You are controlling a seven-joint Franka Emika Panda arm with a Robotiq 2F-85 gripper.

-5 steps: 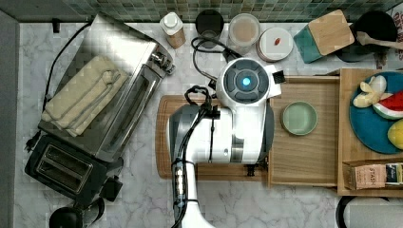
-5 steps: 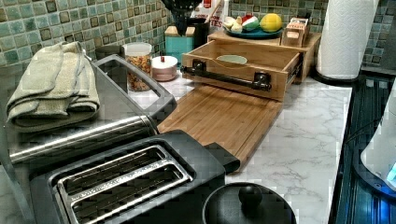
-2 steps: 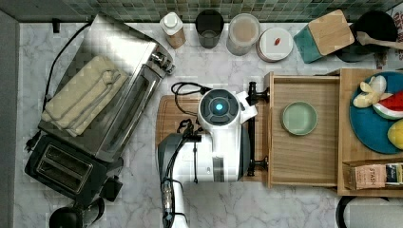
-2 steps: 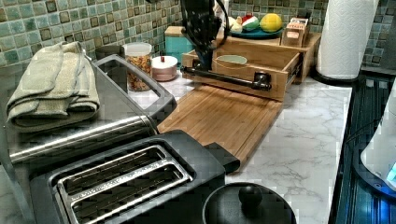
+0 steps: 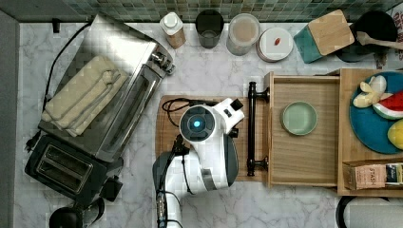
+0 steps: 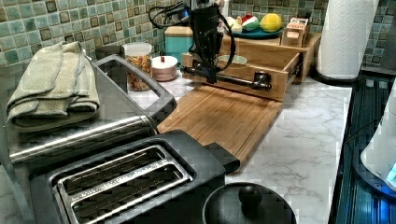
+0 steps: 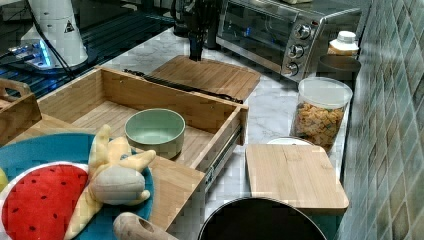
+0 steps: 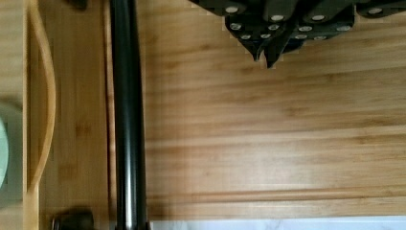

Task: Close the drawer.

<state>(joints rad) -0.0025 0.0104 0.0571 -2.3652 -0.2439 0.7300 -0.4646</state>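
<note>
- Gripper [image 8: 266, 56] has backed off from over the drawer [image 5: 304, 161] onto the cutting board [image 6: 219, 116] side, fingers together, holding nothing.
- Handle [image 5: 251, 128] lies just beside it, untouched.
- Drawer is out with the green bowl [image 5: 298, 118] inside; likely a push next.

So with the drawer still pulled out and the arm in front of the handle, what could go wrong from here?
1. The claw hangs over the cutting board, short of the handle. If it comes in too high, it could ride over the bar instead of pushing the drawer.
2. A green bowl sits loose inside the drawer; a sharp shove may slide it.
3. An off-centre push could skew the drawer on its side rail.
</note>
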